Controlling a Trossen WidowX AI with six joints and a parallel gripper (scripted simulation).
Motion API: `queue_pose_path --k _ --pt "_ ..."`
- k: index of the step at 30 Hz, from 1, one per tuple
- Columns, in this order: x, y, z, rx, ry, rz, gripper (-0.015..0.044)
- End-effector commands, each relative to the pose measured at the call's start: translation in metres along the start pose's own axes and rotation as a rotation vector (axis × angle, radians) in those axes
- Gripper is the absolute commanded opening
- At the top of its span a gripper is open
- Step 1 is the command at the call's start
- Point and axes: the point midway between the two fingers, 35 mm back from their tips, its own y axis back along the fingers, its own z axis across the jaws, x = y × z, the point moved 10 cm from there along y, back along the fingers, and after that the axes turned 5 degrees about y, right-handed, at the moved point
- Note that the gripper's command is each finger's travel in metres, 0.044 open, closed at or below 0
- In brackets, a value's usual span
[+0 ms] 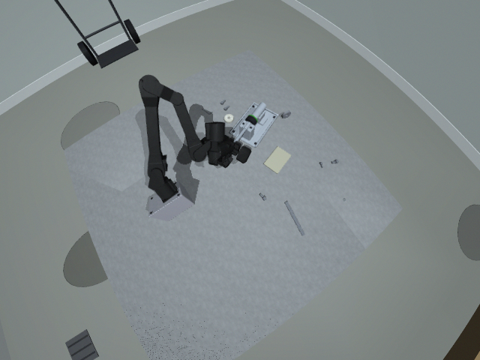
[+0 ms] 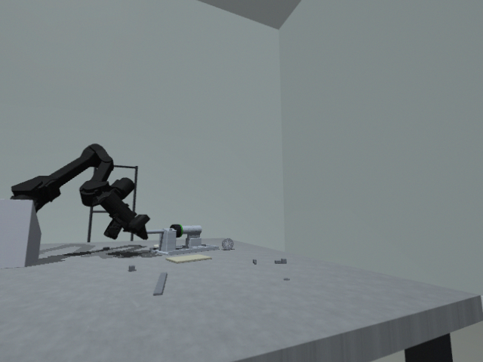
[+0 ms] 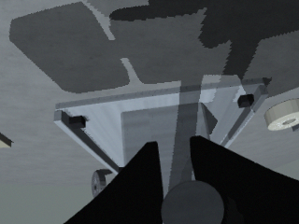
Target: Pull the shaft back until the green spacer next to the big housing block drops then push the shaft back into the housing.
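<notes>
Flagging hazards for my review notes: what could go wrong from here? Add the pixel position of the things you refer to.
The gripper (image 1: 237, 146) (image 2: 146, 234) is shut on the shaft (image 2: 155, 231), and the green spacer (image 1: 253, 116) (image 2: 181, 230) sits between black parts (image 2: 175, 230) and the housing (image 1: 261, 109) (image 2: 192, 229). Pulling too far might drop a black spacer too. The spacer may also land on the base plate (image 1: 273, 121) (image 2: 212, 247) below instead of the table.

The grey table (image 1: 240, 247) (image 2: 272, 308) over there carries a pale fixture plate (image 1: 256, 144) (image 2: 202, 250) (image 3: 140, 99), a cream pad (image 1: 277, 159) (image 2: 189, 258) near it, a long flat strip (image 1: 294, 217) (image 2: 160, 283) and some scattered small grey pieces; a white ring (image 1: 225, 118) (image 3: 276, 116) lies just beside the plate.
</notes>
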Motion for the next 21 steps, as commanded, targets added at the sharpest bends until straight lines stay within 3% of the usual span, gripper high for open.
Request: queue_pose_path --k 1,21 --pt "-0.0011 0.0007 -0.0002 0.0 0.003 -0.001 0.0" --pt "-0.0024 0.0021 -0.0003 0.0 0.003 -0.001 0.0"
